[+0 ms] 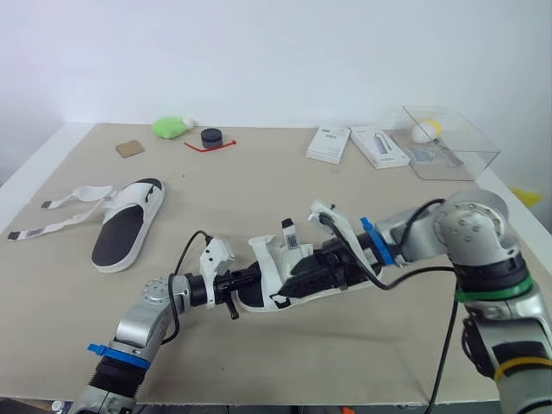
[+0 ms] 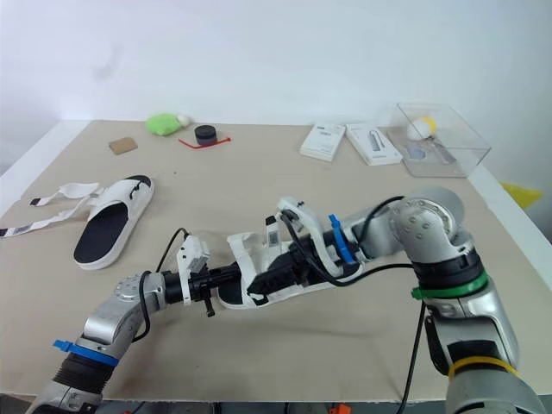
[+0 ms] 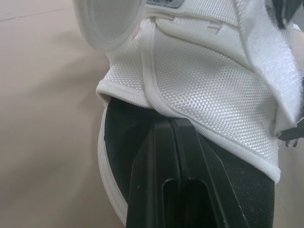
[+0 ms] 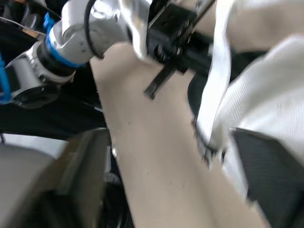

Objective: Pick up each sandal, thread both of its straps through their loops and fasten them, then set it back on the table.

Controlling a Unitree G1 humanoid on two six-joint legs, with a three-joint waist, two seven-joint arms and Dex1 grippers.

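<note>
While the left gripper [image 1: 244, 286] clamps its fingers [image 3: 171, 175] on the sandal [image 1: 272, 261] to steady it, the right gripper [image 1: 312, 271] meets the strap [image 1: 333, 222], its jaws open and not gripping it.

Sandal [image 1: 269, 269]: strap [image 3: 204, 90] is white woven mesh cloth, coarse weave, smooth bound edge. Footbed [image 3: 118, 137] is black and matt. Sole rim [image 3: 105, 183] is white, smooth, rubbery. Desk [image 1: 285, 190]: beige, matt. Box [image 1: 451, 142]: clear glossy plastic. Carton [image 1: 329, 143]: white card.
</note>
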